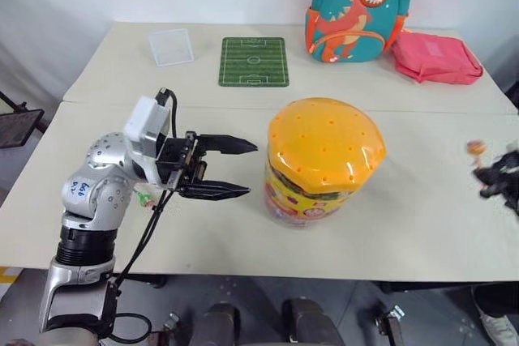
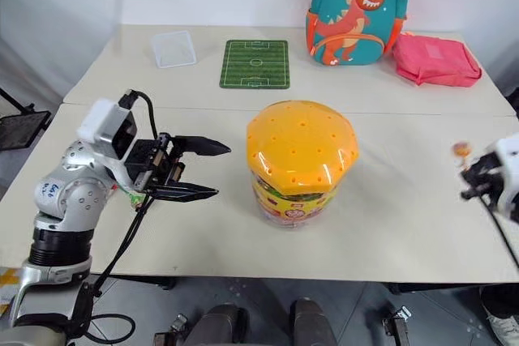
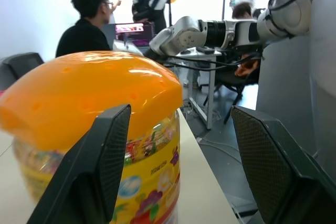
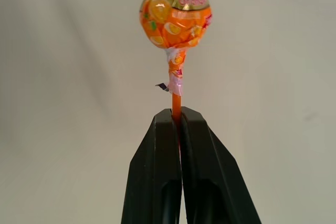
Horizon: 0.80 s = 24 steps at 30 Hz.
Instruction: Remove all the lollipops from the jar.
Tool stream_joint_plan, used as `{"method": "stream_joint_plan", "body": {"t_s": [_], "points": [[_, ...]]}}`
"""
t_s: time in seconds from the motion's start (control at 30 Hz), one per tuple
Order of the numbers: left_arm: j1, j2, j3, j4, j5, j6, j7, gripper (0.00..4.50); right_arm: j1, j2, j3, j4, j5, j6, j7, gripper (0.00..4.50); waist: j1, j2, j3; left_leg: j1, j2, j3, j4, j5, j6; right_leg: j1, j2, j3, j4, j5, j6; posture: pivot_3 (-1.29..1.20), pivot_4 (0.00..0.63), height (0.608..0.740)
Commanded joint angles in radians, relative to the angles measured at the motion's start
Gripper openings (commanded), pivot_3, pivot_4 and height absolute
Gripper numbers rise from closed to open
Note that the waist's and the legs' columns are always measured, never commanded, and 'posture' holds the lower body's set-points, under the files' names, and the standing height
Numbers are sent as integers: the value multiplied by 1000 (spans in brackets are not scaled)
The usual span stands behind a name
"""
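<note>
Left end effector [image 1: 235, 169] partly hides a lollipop [image 1: 147, 197].

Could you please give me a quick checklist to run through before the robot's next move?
1. Right hand shut on the orange lollipop stick: ok.
2. Lollipop clear of the jar, out to the robot's right: ok.
3. Left hand open beside the jar, not touching it: ok.
4. Jar upright on the table: ok.
5. Orange lid on the jar: ok.
6. Lollipops remaining inside: cannot tell.
</note>
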Motion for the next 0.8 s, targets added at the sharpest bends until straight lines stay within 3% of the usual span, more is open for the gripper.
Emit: {"method": "stream_joint_plan", "body": {"t_s": [0.03, 0.23, 0.33, 0.5, 0.57, 0.63, 0.7, 0.73, 0.8], "points": [[53, 51, 2, -20, 73, -76, -29, 3240, -21, -10, 3, 51, -42, 45, 53, 27, -1, 0, 0, 0, 0, 0, 0, 0, 0, 0, 0, 0, 0, 0, 0, 0, 150, 740], [102, 69, 11, -58, 68, -74, -11, 3240, -52, 33, 22, 86, -132, 63, 32, 27, 12, 1, 0, 1, 0, -2, 0, 0, 0, 1, -1, 0, 0, 0, 0, 0, 150, 740], [110, 70, 22, -68, 60, -62, 12, 3240, -50, 53, 2, 64, -144, 62, 41, 706, 14, 1, 0, 0, 0, -2, 0, 0, 0, 1, -2, 0, -1, 0, 0, 0, 150, 740], [102, 80, 51, -42, 61, -44, 53, 3240, -10, 61, -120, 70, -154, 17, 99, 2299, 11, 1, 0, 0, -1, -1, 0, 0, 0, 0, -1, 0, -1, 0, 0, 0, 150, 740], [103, 91, 53, 2, 120, -63, 99, 3240, 34, 90, -219, 38, -116, -59, 210, 2964, 13, 1, 0, 0, -1, -2, 0, 0, 1, 1, -1, -1, 0, 0, 0, 0, 150, 740], [126, 99, 68, 65, 174, -119, 123, 3240, 59, 169, -344, -20, -22, -188, 374, 3679, 12, 1, 0, 1, 0, -2, -1, 0, 1, 1, -1, -1, -1, 0, 0, 0, 150, 740], [150, 114, 86, 130, 214, -155, 142, 3240, 45, 249, -443, -65, 61, -269, 447, 4253, 7, 1, 0, 1, 0, -2, -2, -1, 1, 2, 0, -1, -2, 0, 0, 0, 150, 740], [164, 120, 96, 156, 226, -177, 140, 3240, 33, 275, -467, -85, 76, -296, 450, 4485, 3, 1, 0, 2, 0, -1, -2, -1, 1, 2, 0, -1, -2, 0, 0, 0, 150, 740], [186, 135, 109, 195, 244, -227, 124, 3240, 29, 299, -483, -136, 109, -282, 441, 4485, 1, 1, 0, 2, 0, 0, -2, -1, 1, 2, 0, 0, -1, 0, 0, 0, 150, 740]]}}
